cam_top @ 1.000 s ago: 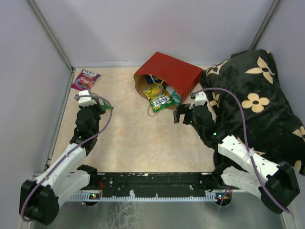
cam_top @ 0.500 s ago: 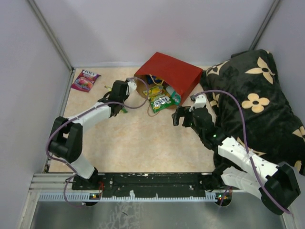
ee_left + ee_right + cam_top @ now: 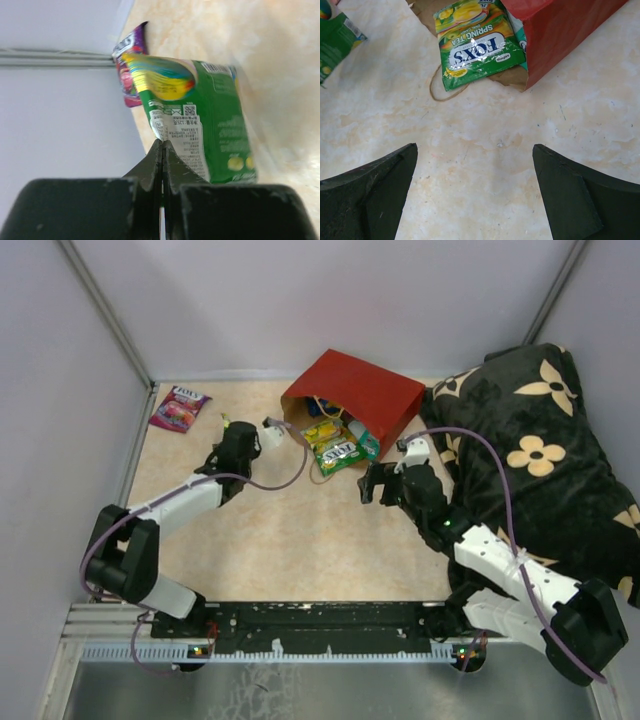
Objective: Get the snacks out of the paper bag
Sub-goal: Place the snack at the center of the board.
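Red paper bag (image 3: 358, 390) lying on its side at the back of the bench (image 3: 290, 530), its brown-lined mouth turned toward the near left. A green Fox's Spring Tea packet (image 3: 477, 45) lies flat, half out of the mouth and face up, with a teal packet (image 3: 368, 446) just beside it against the bag's red wall. Further wrappers deeper in the mouth are too small to tell apart. One tan twine handle (image 3: 437, 90) loops out onto the bench from under the Spring Tea packet. Left of the bag, the left hand (image 3: 162, 150) is clamped on a second green packet (image 3: 200, 125), fingers pressed together on its lower edge so that the packet stands out beyond the fingertips, clear of the bag. Behind it, a purple packet (image 3: 131, 70) lies on the bench in the far left corner, close to the wall (image 3: 60, 120). The right hand (image 3: 475, 170) is spread wide, its two fingers (image 3: 365, 200) well apart, poised over bare bench just near the bag's mouth and gripping nothing. A black flowered cushion (image 3: 540, 460) fills the right side, touching the bag's far right corner.
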`<state>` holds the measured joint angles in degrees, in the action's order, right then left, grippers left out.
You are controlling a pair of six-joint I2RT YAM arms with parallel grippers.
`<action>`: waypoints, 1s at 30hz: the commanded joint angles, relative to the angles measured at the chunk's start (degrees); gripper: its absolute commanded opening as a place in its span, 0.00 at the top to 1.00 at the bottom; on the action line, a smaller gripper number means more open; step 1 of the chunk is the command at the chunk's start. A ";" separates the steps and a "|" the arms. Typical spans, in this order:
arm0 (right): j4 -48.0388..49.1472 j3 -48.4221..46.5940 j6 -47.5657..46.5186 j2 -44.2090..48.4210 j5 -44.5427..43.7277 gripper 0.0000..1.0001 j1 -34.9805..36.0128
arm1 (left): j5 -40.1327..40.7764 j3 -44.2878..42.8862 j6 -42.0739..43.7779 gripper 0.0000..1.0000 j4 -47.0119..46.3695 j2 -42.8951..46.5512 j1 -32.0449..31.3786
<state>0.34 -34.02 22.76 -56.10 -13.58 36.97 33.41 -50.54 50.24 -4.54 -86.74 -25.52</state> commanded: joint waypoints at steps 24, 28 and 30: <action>2.79 0.03 0.43 -0.02 1.35 0.01 0.03 | -35.51 -10.87 -44.45 0.00 5.18 5.07 1.96; 2.86 -0.28 0.48 -0.35 1.99 0.01 0.03 | -51.16 -12.44 -54.69 0.07 6.98 -0.51 5.12; 2.46 -0.21 0.45 -0.04 1.89 0.01 0.05 | -50.25 -11.52 -60.57 0.08 6.00 -2.78 6.21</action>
<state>0.64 -34.00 23.57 -56.42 -11.99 36.97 -4.01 -63.07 8.03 -2.35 -84.40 -20.08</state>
